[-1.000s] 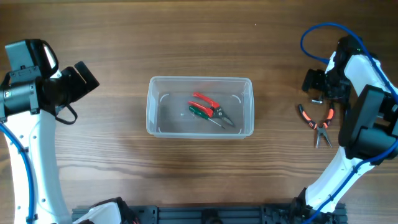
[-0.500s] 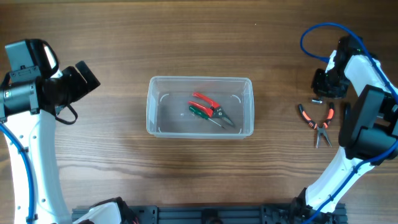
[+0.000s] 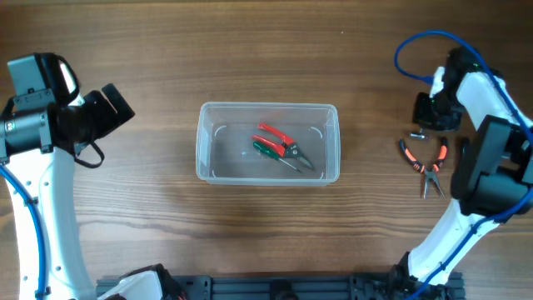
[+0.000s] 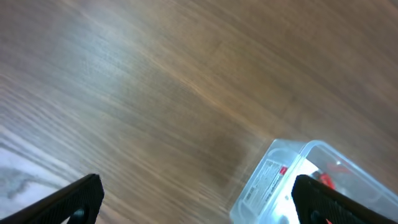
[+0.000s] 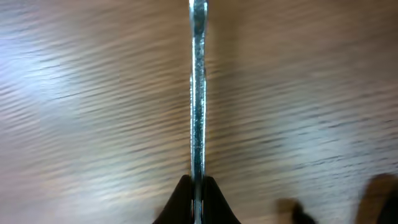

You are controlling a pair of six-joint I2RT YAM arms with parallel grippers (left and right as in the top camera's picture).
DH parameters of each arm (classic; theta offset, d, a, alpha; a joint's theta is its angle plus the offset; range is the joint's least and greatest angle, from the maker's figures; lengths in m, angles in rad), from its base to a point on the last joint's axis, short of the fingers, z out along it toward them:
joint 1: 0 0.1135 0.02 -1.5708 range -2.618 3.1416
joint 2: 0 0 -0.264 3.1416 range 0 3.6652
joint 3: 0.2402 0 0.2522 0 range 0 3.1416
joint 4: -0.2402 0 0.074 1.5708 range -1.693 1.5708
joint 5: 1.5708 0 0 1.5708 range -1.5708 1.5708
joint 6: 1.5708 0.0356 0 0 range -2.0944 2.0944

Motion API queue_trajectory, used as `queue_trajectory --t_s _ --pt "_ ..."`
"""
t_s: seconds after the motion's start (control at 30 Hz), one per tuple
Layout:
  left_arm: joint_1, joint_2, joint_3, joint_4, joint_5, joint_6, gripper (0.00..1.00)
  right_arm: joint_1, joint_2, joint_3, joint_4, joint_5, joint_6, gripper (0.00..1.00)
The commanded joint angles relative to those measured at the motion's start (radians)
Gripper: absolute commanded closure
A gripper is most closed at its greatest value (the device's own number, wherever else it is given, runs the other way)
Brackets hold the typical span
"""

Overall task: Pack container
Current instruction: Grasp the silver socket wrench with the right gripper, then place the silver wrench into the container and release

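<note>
The clear plastic container (image 3: 201, 143) stands mid-table and holds red-handled pliers (image 3: 277, 136) and a green-handled tool (image 3: 268, 149). At the far right my right gripper (image 3: 434, 109) is shut on a thin shiny metal tool (image 5: 198, 93). In the right wrist view that tool is seen edge-on, pinched between the black fingertips (image 5: 184, 198) just above the wood. My left gripper (image 3: 114, 104) hangs open at the left, well away from the container. In the left wrist view a corner of the container (image 4: 277, 183) shows beside the right finger (image 4: 323, 200).
Orange-handled pliers (image 3: 425, 163) lie on the table just below the right gripper. A small dark piece (image 3: 419, 132) sits next to them. The right arm's blue cable (image 3: 416, 46) loops above the wood.
The right gripper went from open to shut on the thin metal tool and shifted slightly. The left arm and the container stayed still.
</note>
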Motion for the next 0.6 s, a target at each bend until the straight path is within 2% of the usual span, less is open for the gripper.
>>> queue_trajectory --t_s 0.0,0.13,0.2,0.3,0.43,0.57 --pt "-0.002 -0.037 0.009 -0.053 0.015 0.036 0.00 0.119 -0.197 0.054 -0.002 -0.026 -0.127 0.95" --pt "-0.057 -0.132 0.009 -0.092 -0.010 0.070 0.00 0.297 -0.366 0.057 -0.005 -0.028 -0.246 0.96" --pt "-0.075 -0.183 0.009 -0.088 -0.023 0.085 0.00 0.410 -0.415 0.057 -0.030 -0.059 -0.365 0.96" --pt "-0.076 -0.210 0.007 -0.088 -0.022 0.128 0.00 0.550 -0.426 0.056 -0.061 -0.131 -0.512 0.96" --pt "-0.077 -0.211 -0.027 -0.087 0.059 0.270 0.00 0.728 -0.425 0.056 -0.065 -0.208 -0.684 0.96" --pt "-0.077 -0.207 -0.063 -0.079 0.064 0.280 0.00 0.826 -0.413 0.055 -0.053 -0.217 -0.807 0.96"
